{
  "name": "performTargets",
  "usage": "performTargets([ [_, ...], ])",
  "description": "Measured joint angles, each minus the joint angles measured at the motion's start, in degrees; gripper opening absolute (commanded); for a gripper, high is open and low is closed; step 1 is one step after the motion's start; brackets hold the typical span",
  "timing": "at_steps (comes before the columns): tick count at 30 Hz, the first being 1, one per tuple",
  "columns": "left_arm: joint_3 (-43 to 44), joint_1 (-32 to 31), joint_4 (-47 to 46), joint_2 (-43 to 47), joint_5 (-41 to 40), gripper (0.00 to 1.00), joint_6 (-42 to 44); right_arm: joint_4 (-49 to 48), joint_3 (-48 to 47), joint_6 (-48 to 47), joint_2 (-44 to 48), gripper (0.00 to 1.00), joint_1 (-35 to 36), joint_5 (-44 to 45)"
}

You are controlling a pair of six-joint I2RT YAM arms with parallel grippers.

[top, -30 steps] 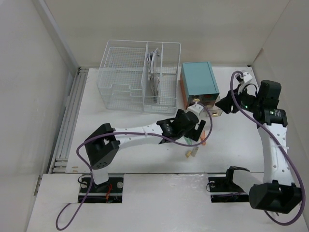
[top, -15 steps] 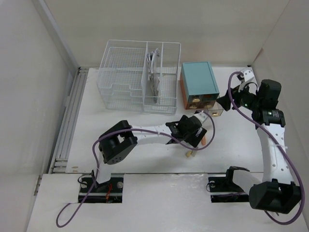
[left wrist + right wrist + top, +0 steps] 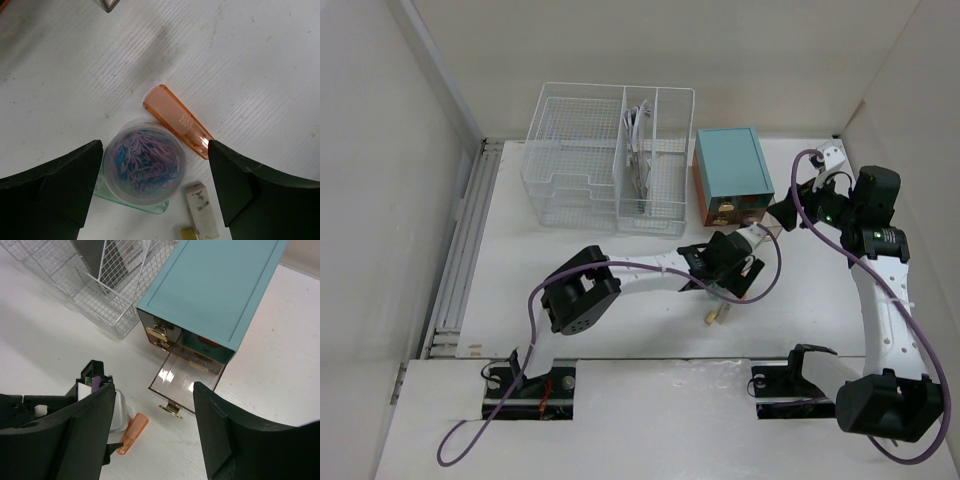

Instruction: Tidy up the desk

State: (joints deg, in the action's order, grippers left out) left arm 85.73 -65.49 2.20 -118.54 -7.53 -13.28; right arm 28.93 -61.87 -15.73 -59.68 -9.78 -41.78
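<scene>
Your white table (image 3: 510,250) lies under both arms inside pale walls, with a wire basket (image 3: 610,160) and a teal box (image 3: 732,170) at its far side. From above, the left arm (image 3: 640,268) hangs over the loose clutter and is the nearer one.

At the left wrist, the left fingers (image 3: 60,185) stand spread and released. A tub of paper clips (image 3: 145,160) sits between them. An orange cap (image 3: 177,122) lies just beyond, its long axis slanting toward the right-hand finger.

At the right wrist, the right fingers (image 3: 75,440) gape empty, with the box's open clear drawer (image 3: 192,372) just ahead.
</scene>
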Motion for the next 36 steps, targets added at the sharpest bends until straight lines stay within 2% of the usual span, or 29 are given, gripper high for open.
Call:
performTargets([
  [2,0.76,0.0,0.37,-1.14,0.2,0.82,0.13,0.0,0.0,0.0,0.0,0.69,0.0,0.0],
  [6,1.44,0.09,1.86,-1.95,0.13,0.69,0.5,0.0,0.0,0.0,0.0,0.7,0.0,0.0],
  [7,1.53,0.09,2.19,-1.95,0.0,0.59,0.55,0.0,0.0,0.0,0.0,0.7,0.0,0.0],
  [11,1.84,0.11,2.99,-1.95,-1.03,0.38,0.79,0.0,0.0,0.0,0.0,0.7,0.0,0.02],
  [12,1.84,0.11,3.13,-1.95,-1.42,0.27,0.72,0.0,0.0,0.0,0.0,0.7,0.0,0.07],
  [16,2.05,0.09,3.89,-1.81,-3.26,0.11,0.33,0.0,0.0,-0.02,0.07,0.7,0.0,0.83],
  [19,2.01,0.11,5.35,-0.68,-5.01,0.05,-0.31,-0.02,0.0,0.15,0.42,0.71,0.0,2.56],
  [23,1.92,0.26,6.67,4.66,-7.23,0.05,-1.07,-0.96,0.31,1.49,2.73,0.71,0.0,8.24],
  [29,3.85,1.66,5.97,15.28,-8.79,0.04,-1.62,-4.33,1.92,5.11,8.48,0.66,0.0,19.85],
  [36,13.33,6.36,3.67,13.88,-6.23,0.03,-1.6,-7.15,2.4,7.13,10.67,0.66,0.0,26.62],
])
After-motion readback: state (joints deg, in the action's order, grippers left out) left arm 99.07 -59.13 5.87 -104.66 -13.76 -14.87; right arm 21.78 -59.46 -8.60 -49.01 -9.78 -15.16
